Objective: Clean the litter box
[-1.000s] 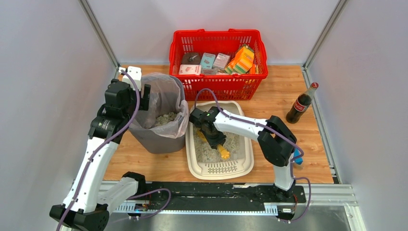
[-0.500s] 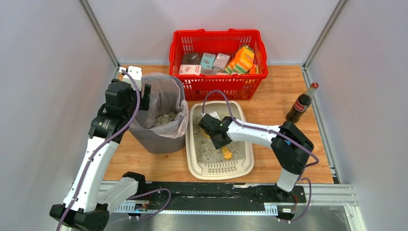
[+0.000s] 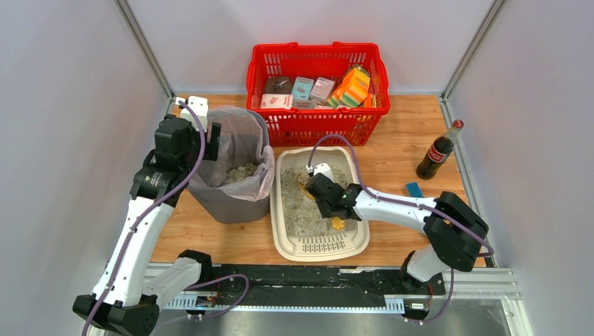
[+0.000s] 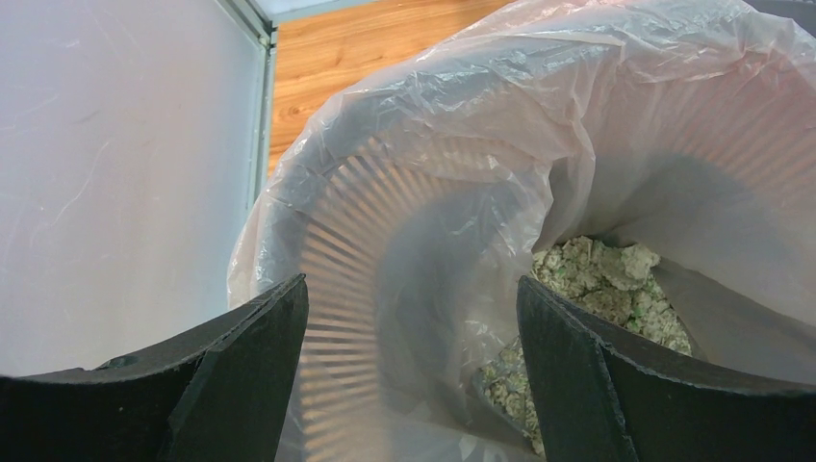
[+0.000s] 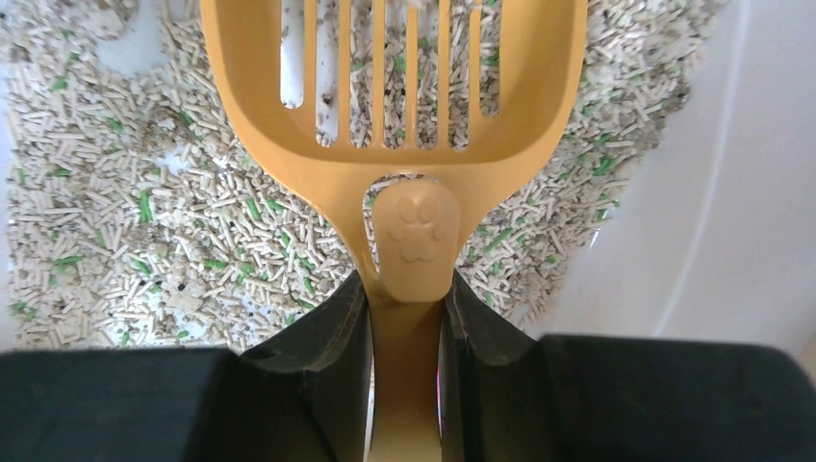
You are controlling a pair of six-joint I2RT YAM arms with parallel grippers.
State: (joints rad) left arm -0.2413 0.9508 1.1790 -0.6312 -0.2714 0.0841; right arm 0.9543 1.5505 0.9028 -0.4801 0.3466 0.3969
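Right tool (image 5: 407,322) is clamped on the scoop (image 5: 404,125), left tool (image 4: 409,308) hangs open over the bin (image 3: 231,206). Tilt the scoop leaving the litter box (image 3: 322,255) and pellets (image 5: 115,212) probably spill.

You'll see the litter box (image 5: 741,173) is smooth cream plastic with a soft sheen; the litter (image 5: 115,221) in it is rough, matt pellets, pale with green flecks; the scoop (image 5: 414,144) is smooth yellow-orange plastic, a paw print moulded into its handle; the bag (image 4: 539,87) is thin clear film, crinkled and glossy; the bin (image 3: 228,208) is matt grey plastic, ribbed where it shows through that film; the table (image 3: 406,140) is matt wood with visible grain; the basket (image 3: 315,129) is glossy red plastic mesh; the bottle (image 3: 438,152) is dark and shiny; the left gripper (image 4: 412,289) has matt black fingers (image 4: 241,385).
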